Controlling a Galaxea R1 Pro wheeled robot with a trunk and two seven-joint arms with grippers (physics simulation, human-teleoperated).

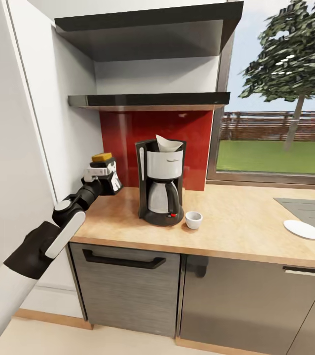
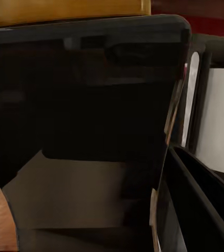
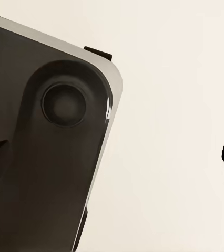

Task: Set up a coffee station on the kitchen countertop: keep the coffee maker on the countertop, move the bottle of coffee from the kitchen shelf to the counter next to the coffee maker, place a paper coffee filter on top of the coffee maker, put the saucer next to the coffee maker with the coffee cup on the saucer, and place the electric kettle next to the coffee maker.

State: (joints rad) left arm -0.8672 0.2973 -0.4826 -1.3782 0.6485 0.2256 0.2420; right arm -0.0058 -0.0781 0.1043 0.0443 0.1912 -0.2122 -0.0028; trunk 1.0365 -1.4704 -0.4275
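Over at the left end of the counter (image 1: 236,222), the left end effector (image 1: 109,178) is clamped around the bottle of coffee (image 1: 104,162), a small dark jar with a golden-brown lid, held just above the wood surface near the white wall. In the left wrist view the jar (image 2: 91,105) looms dark and close. To its right stands the coffee maker (image 1: 160,182), black with a white-silver body, the paper coffee filter (image 1: 168,143) sitting in its top. Just beside its base rests the coffee cup (image 1: 193,219), white. Far right lies the saucer (image 1: 302,229), bare, near the sink (image 1: 310,207). I cannot tell the right end effector's state
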